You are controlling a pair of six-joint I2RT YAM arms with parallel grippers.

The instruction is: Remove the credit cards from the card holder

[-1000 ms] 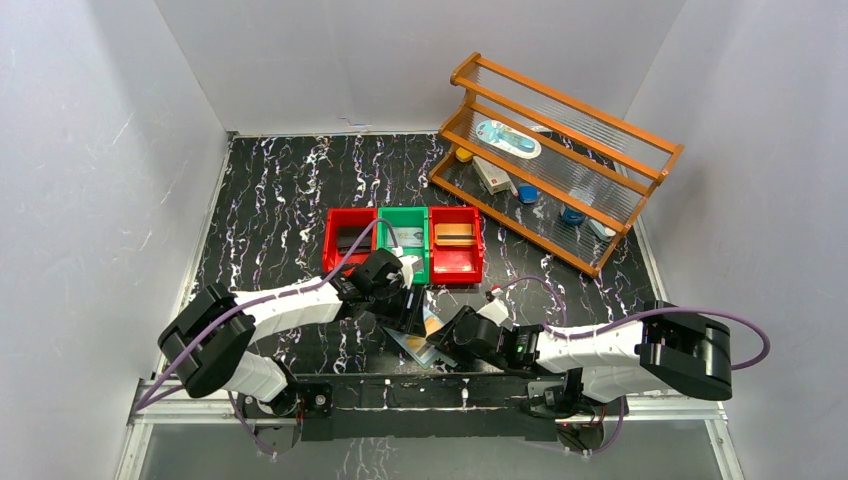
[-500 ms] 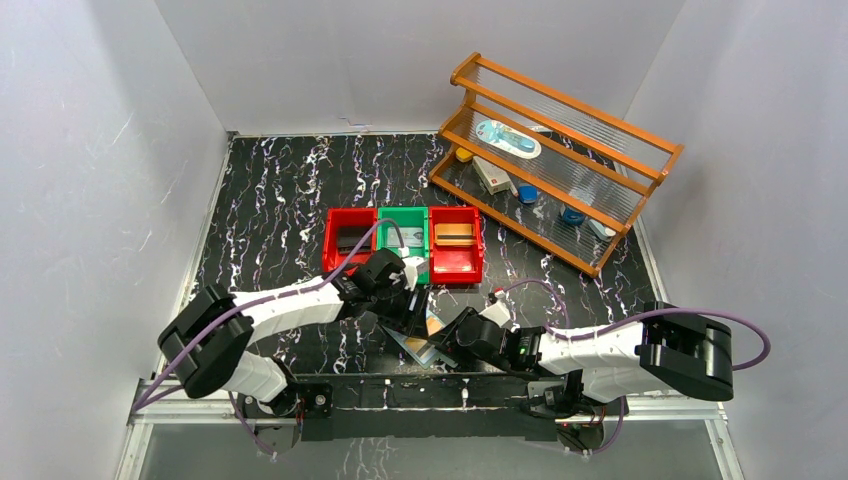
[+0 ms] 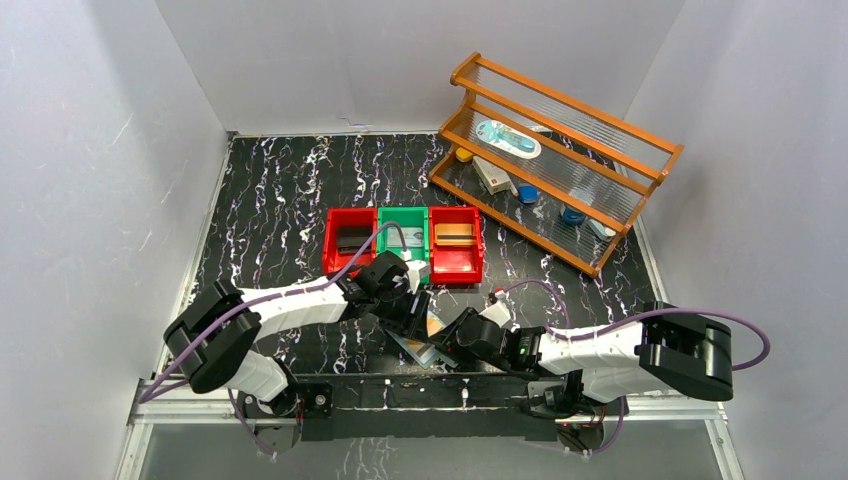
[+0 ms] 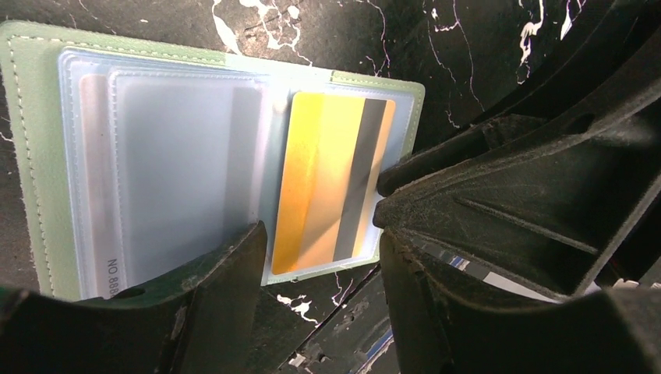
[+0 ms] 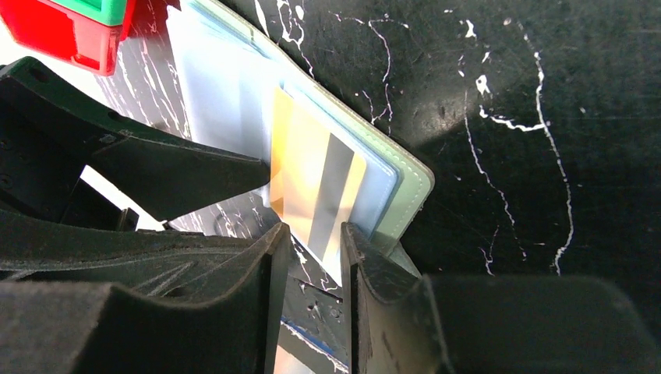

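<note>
Since a second back the left arm has swung slightly right, carrying the left gripper point(image 4: 321, 253) farther over the holder point(image 4: 35, 195); the right gripper point(image 5: 313, 241) has barely stirred. A gold card point(image 4: 331, 183) with a dark stripe lies on the open holder, its end lying within the green cover. A grey card point(image 4: 92, 171) shows through a blue sleeve point(image 4: 171, 101) beside it. The left jaws stand apart, one finger on the sleeve and the other by the gold card's far edge, with nothing clamped. The right jaws sit close together about the card's corner; whether they bite on it I cannot tell. The holder lies flat on the table point(image 3: 270, 180), just on the near side of the green bin point(image 3: 403, 212). Red bins point(image 3: 329, 245) flank that bin, touching it. A rack point(image 3: 565, 145) stands well behind it, to the right.
</note>
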